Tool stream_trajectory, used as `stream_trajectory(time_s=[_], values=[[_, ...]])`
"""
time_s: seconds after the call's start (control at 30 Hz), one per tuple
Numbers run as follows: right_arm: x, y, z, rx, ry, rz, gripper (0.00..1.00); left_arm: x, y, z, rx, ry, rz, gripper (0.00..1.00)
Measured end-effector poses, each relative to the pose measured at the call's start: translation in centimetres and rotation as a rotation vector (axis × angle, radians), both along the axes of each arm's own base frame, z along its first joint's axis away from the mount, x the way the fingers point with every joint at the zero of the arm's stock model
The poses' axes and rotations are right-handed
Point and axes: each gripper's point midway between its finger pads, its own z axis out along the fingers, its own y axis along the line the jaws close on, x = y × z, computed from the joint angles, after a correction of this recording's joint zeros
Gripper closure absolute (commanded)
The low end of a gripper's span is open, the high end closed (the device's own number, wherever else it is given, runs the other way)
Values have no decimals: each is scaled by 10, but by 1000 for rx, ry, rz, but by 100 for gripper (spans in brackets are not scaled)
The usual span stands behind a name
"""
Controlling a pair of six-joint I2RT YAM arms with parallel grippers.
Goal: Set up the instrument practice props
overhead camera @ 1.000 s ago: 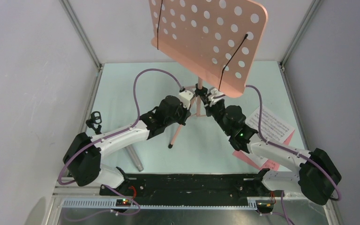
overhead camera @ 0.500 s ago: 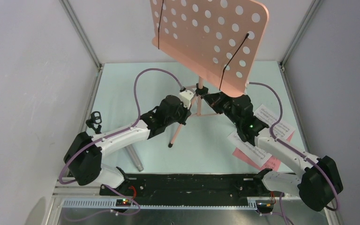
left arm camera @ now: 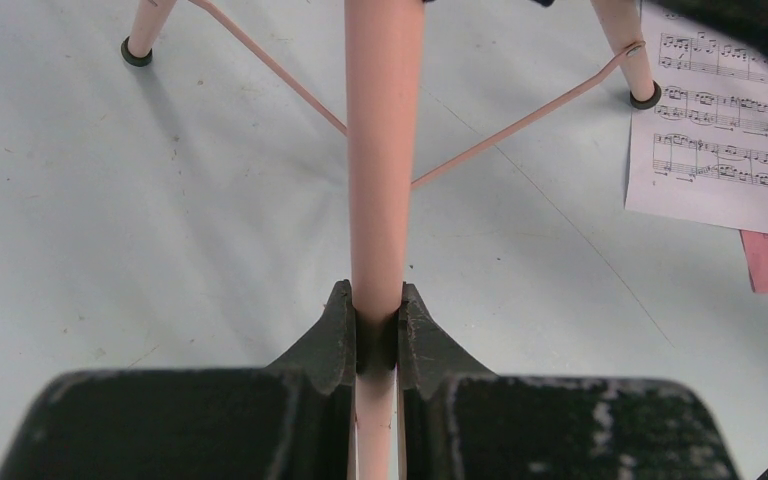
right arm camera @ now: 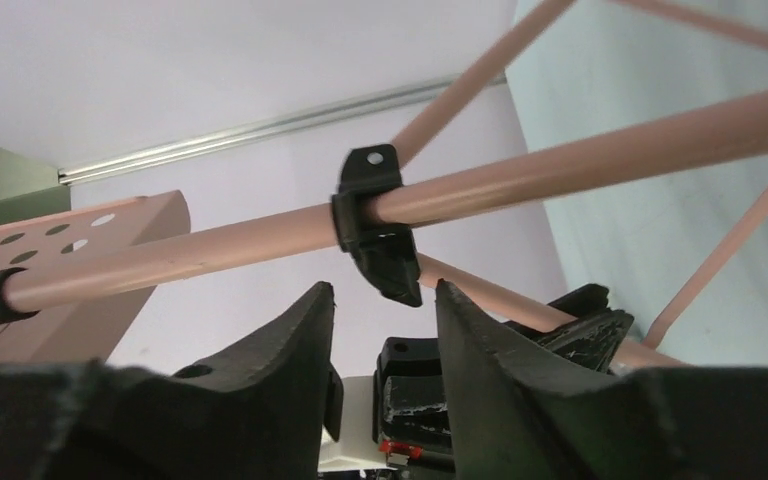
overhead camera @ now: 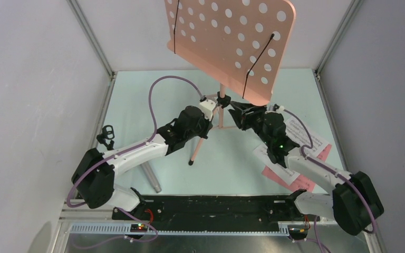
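The salmon-pink music stand (overhead camera: pixel 227 42) stands at mid-table with its perforated desk tilted. My left gripper (overhead camera: pixel 211 109) is shut on one of its pink tubes (left arm camera: pixel 384 150), just below the black clamp collar (overhead camera: pixel 222 98). My right gripper (overhead camera: pixel 241 114) is open, right of the pole; in its wrist view the collar's black knob (right arm camera: pixel 375 225) sits just above the gap between the fingertips (right arm camera: pixel 445 292). White sheet-music pages (overhead camera: pixel 307 138) and pink ones (overhead camera: pixel 295 182) lie flat at the right. A grey microphone (overhead camera: pixel 151 178) lies under my left arm. The small black mic stand (overhead camera: pixel 105 135) is at the left.
Two stand feet (left arm camera: pixel 136 52) and thin braces spread over the pale table beyond the left gripper. White walls with metal rails (overhead camera: pixel 92 37) close in the left, right and back. A black base plate (overhead camera: pixel 211 206) runs along the near edge.
The right gripper has opened and its wrist has turned well round. The stand's desk has shifted slightly left. The left gripper keeps its grip.
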Motion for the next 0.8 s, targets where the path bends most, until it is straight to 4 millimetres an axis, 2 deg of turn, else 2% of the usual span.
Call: stream_trajectory(time_s=[0.1, 0.17, 0.3, 0.47, 0.6, 0.8], values=[[-2, -19, 6, -85, -45, -47, 47, 0, 0, 0, 0, 0, 0, 100], [-5, -32, 12, -167, -102, -83, 53, 0, 0, 0, 0, 0, 0, 100], [-8, -48, 17, -486, -298, -126, 61, 0, 0, 0, 1, 1, 0, 100], [-13, -34, 4, -1002, -601, -60, 66, 0, 0, 0, 1, 1, 0, 100], [-19, -24, 3, -1339, -919, -33, 60, 0, 0, 0, 1, 1, 0, 100], [-18, -22, 5, -1637, -1209, -39, 53, 0, 0, 0, 1, 1, 0, 100]])
